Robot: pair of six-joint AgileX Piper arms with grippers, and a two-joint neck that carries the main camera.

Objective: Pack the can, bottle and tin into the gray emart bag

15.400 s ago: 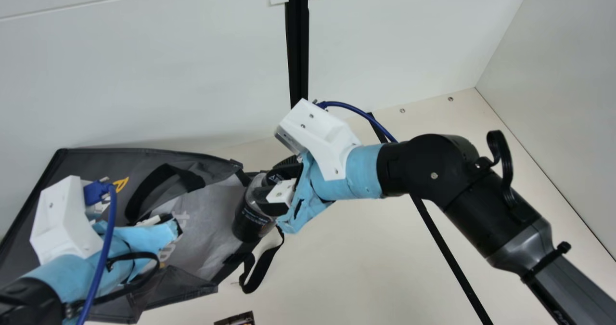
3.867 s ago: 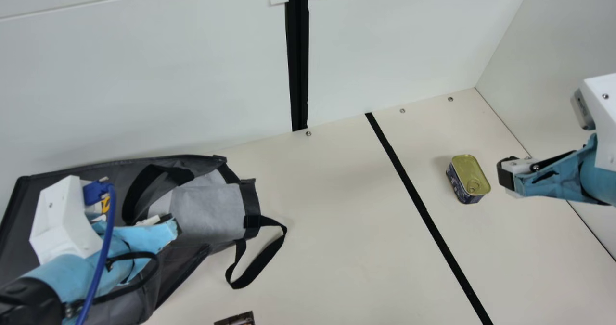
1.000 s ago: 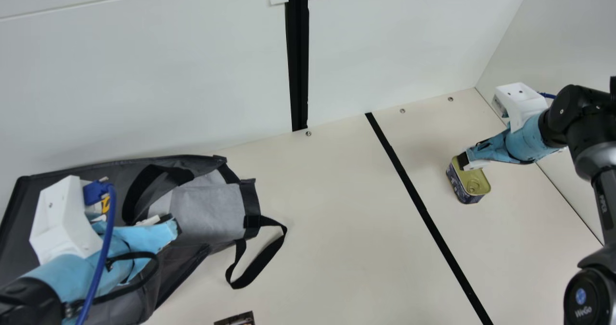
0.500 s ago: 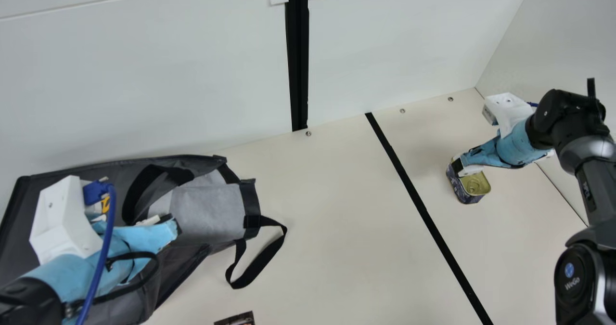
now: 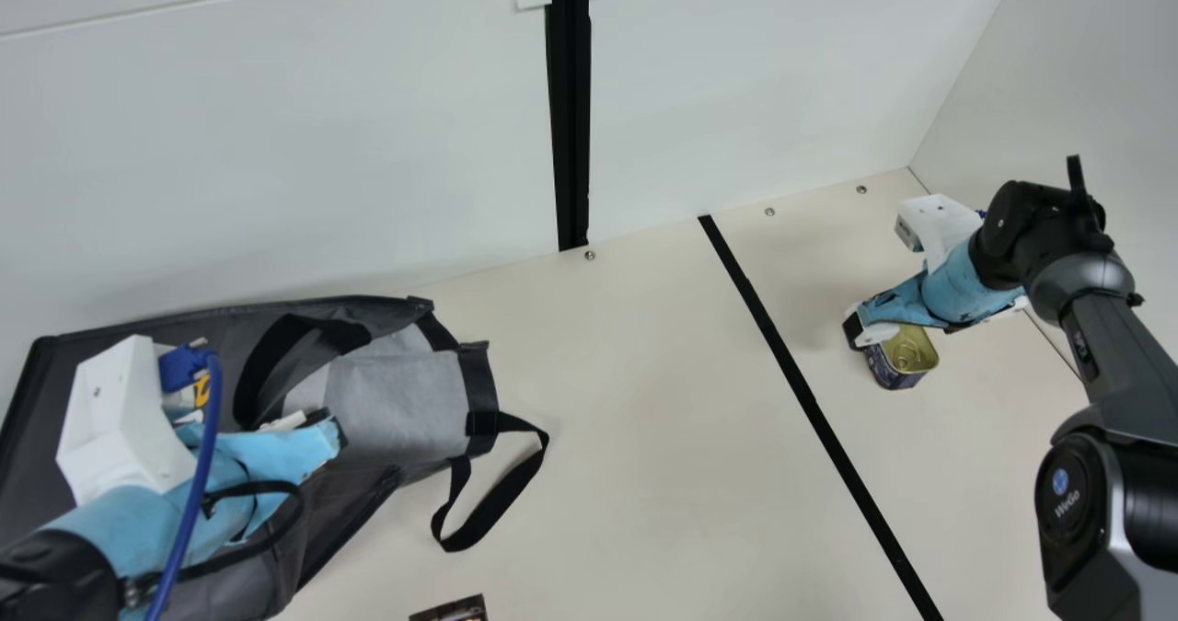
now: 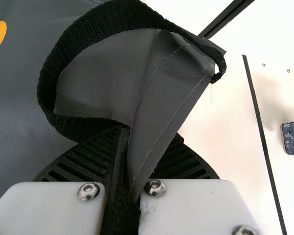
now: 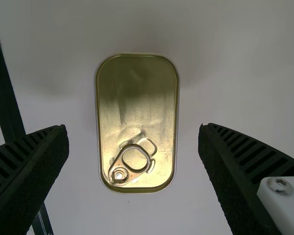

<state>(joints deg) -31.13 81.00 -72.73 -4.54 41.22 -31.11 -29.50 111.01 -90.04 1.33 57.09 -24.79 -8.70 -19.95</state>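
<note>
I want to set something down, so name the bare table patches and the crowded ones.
Widest: between the gray bag, its looped strap and the black strip. Another: beyond the strip, between it, the tin and the right arm. Crowded: the tin, with the open right gripper at it, and the bag, pinched by the left gripper.

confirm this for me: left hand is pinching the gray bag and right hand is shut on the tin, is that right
Not quite: the right hand is open, not shut. The right wrist view shows its fingers spread, with a gap on each side of the tin. The left hand is pinching the gray bag.
</note>
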